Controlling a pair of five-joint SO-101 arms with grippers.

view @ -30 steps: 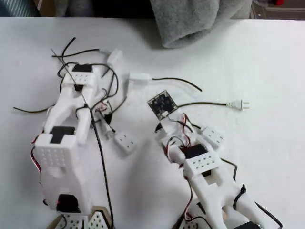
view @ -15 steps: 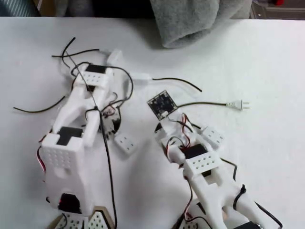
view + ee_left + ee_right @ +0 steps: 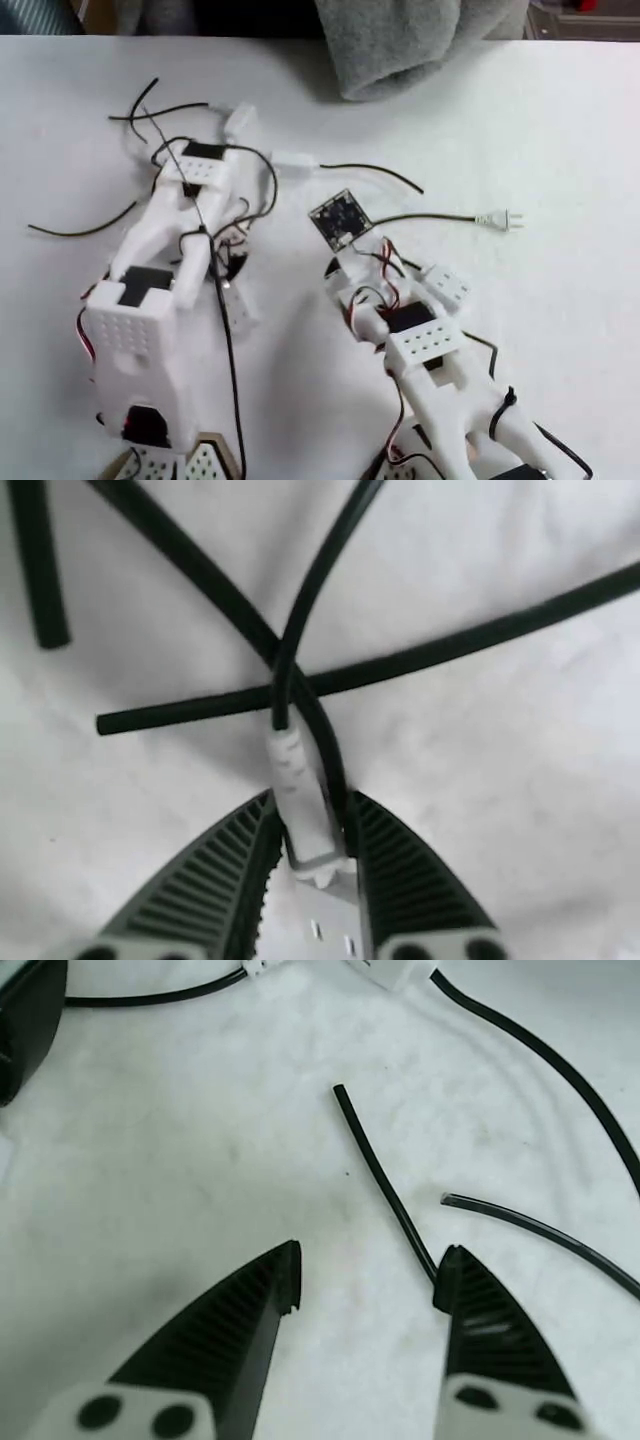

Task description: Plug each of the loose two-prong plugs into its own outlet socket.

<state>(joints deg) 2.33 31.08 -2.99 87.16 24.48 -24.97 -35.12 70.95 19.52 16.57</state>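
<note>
a, bench point(image 3: 560, 120): white, carries everything.
b, black cords point(image 3: 420, 655): crossed, limp but springy, likely to drag.
c, right claw point(image 3: 365, 1265): jaws apart, empty, beside cut cord end point(image 3: 375, 1160).
d, left claw point(image 3: 310, 815): clamped on white connector point(image 3: 292, 770); plug or socket unclear, face hidden between jaws.
e, two-prong plug point(image 3: 500, 219): on bench, well apart from both claws. Judged light, rigid, slick; grip body flanks, not cord.

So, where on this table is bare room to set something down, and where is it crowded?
Free: the right side of the table, between the grey cloth and the loose plug, and right of that plug. Crowded: the black cables around the left gripper.
</note>
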